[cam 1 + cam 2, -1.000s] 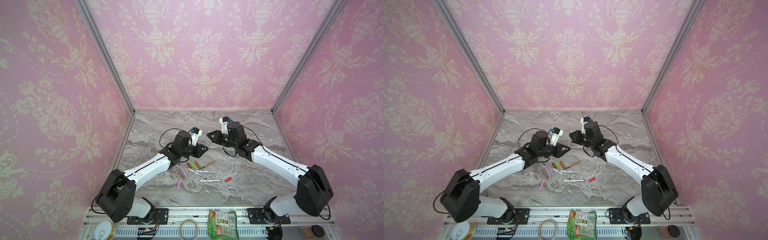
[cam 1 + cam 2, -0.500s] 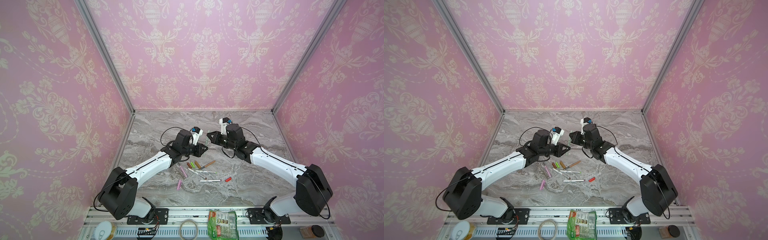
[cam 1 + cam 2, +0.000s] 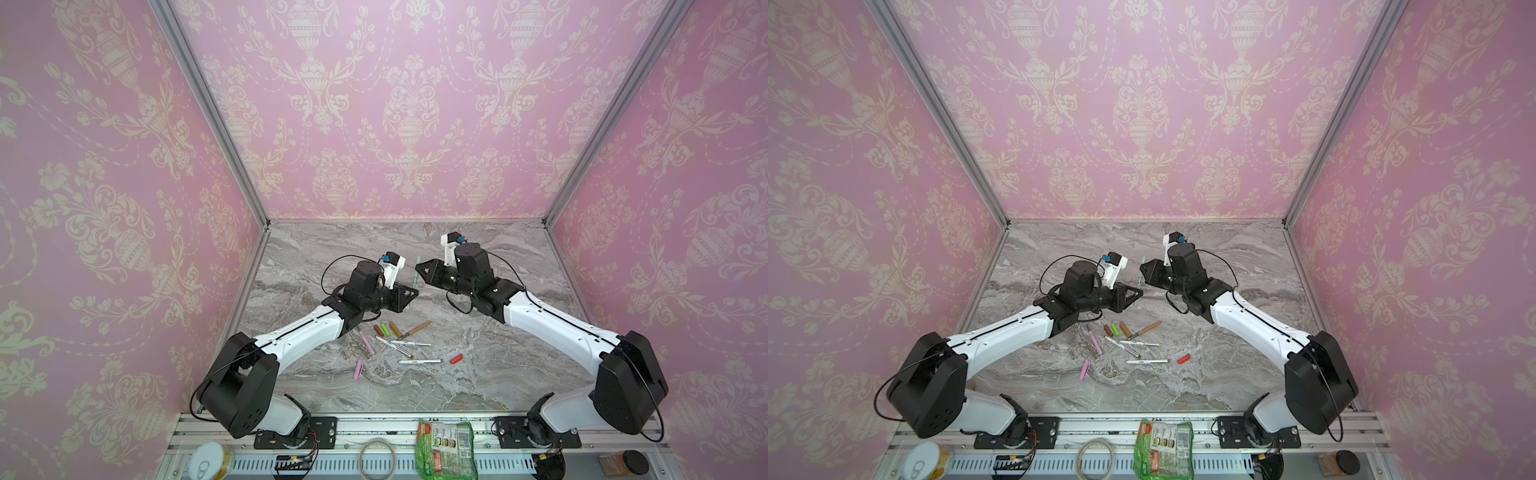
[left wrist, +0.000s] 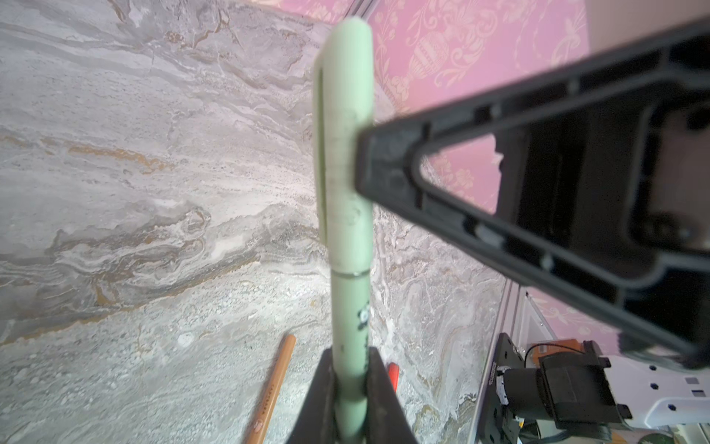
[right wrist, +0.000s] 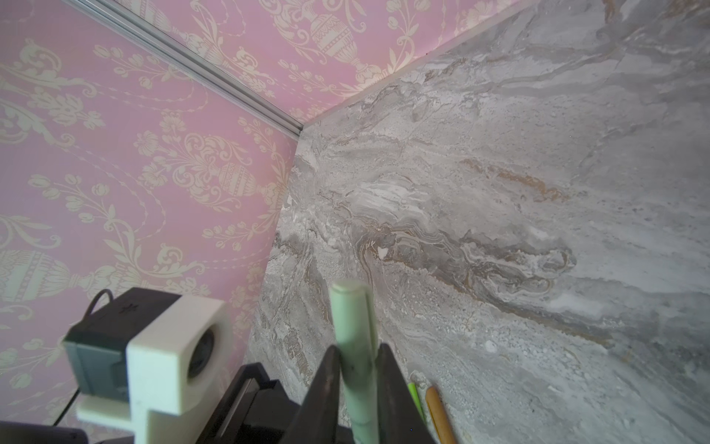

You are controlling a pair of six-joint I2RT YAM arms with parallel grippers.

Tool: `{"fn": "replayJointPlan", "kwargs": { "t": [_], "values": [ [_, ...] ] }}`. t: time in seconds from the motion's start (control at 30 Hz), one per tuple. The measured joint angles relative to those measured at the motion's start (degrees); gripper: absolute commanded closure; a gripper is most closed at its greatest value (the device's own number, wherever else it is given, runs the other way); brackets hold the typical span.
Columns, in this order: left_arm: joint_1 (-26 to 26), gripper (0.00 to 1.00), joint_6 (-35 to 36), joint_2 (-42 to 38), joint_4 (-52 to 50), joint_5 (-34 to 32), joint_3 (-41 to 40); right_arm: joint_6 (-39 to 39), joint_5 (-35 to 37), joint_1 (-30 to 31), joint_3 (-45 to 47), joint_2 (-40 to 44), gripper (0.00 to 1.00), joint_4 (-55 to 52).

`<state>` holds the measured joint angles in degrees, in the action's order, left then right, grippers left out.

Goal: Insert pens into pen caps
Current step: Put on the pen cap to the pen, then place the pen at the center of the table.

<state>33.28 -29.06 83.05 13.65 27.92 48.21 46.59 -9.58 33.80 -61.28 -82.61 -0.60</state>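
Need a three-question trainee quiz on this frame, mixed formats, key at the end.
1. Multiple choice: which pen does the left gripper clamp? A pink; B pale green; C tan-brown.
2. True or false: the pale green pen has its pale green cap on.
3. Fill in: of the caps lying on the table, the one nearest the right arm is the ___ cap.
Key: 1 B; 2 true; 3 red cap.
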Motion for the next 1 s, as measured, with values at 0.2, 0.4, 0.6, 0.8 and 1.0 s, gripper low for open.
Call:
{"fn": "replayJointPlan", "kwargs": {
  "t": [0.2,0.4,0.6,0.8,1.0],
  "values": [
    [-0.9,1.00,-4.5,0.0,10.0,0.0,-5.0,-1.8,-1.7,-1.2,-2.2,3.0,0.54,-8.5],
    [-0.9,1.00,-5.8,0.0,12.9,0.2,-5.4,-3.5,-1.6,-1.5,-3.7,4.7,0.52,-10.5],
    [-0.9,1.00,-6.4,0.0,13.4,0.2,-5.4,-4.2,-2.3,-1.1,-4.0,2.8,0.55,-11.1],
    [-0.9,1.00,-6.6,0.0,13.5,0.2,-5.4,-5.3,-2.6,0.8,-6.8,0.3,0.60,-12.1],
    [-0.9,1.00,-6.7,-0.1,13.5,0.2,-5.4,-6.2,-2.6,2.0,-7.9,-1.3,0.65,-12.1]
  ]
}}
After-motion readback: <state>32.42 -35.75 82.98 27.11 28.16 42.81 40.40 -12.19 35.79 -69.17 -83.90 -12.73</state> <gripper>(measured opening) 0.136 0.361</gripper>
